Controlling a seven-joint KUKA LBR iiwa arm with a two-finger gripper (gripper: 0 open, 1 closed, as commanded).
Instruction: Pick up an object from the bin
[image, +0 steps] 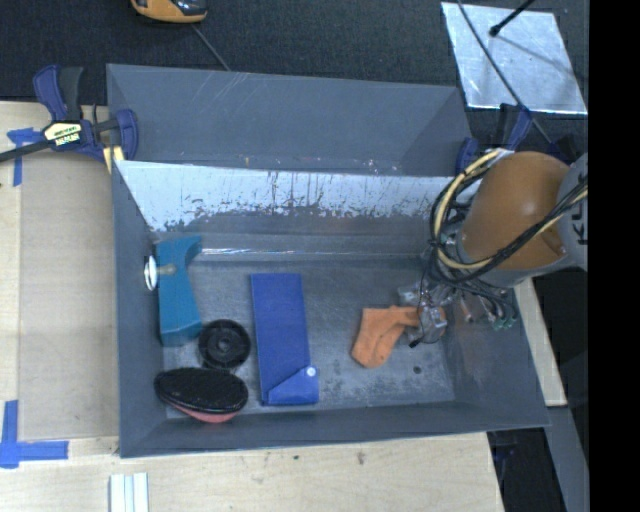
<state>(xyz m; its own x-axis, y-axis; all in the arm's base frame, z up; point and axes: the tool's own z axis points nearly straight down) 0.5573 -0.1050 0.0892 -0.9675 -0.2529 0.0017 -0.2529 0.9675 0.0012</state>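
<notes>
Fingers (430, 322) at edge of orange rag (378, 338), just left of them; wide or closed, can't tell. Prob. best: shift left, bite a fold, lift straight.

The arm (560, 215) leans in over the right wall of the bin (300, 115), its wrist capped by a rounded orange cover (512, 215) looped with yellow and black cables (450, 240). The gripper (430, 320) hangs low in the bin's right half, close to the floor.
</notes>
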